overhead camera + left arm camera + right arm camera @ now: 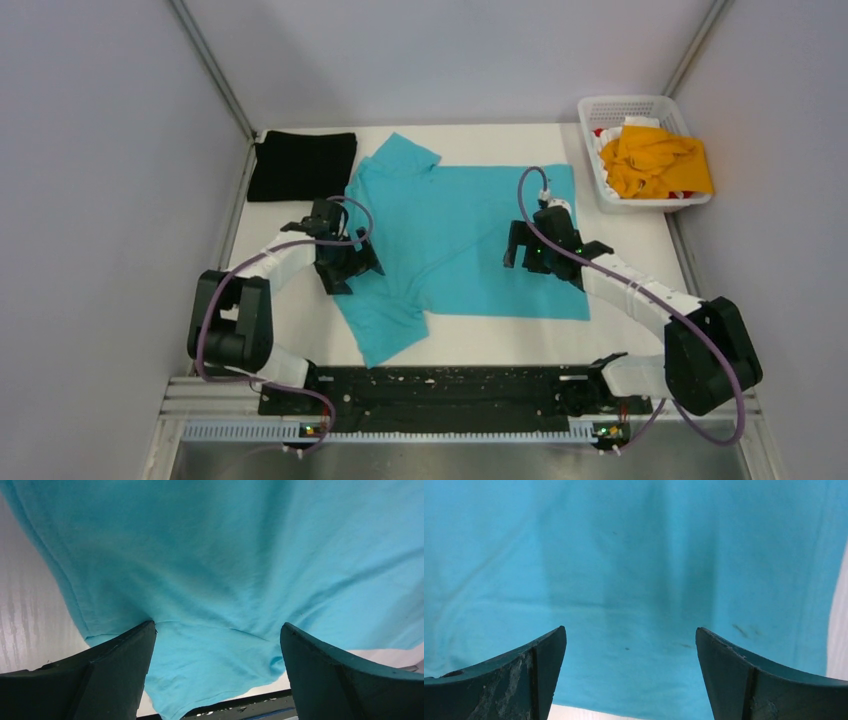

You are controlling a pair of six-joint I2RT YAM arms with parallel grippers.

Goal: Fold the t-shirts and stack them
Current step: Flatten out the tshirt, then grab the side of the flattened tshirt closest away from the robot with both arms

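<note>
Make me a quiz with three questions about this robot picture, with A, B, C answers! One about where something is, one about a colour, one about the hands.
1. Where is the orange-yellow shirt?
A. in the white basket
B. on the floor
C. hanging on the wall

2. What colour is the spread-out shirt?
A. red
B. turquoise
C. green

3. How are the left hand and right hand?
A. both open
B. both shut
C. one open, one shut

Answers:
1 A, it lies bunched inside the basket.
2 B, it looks turquoise in every view.
3 A, each stands wide open over the cloth, holding nothing.
</note>
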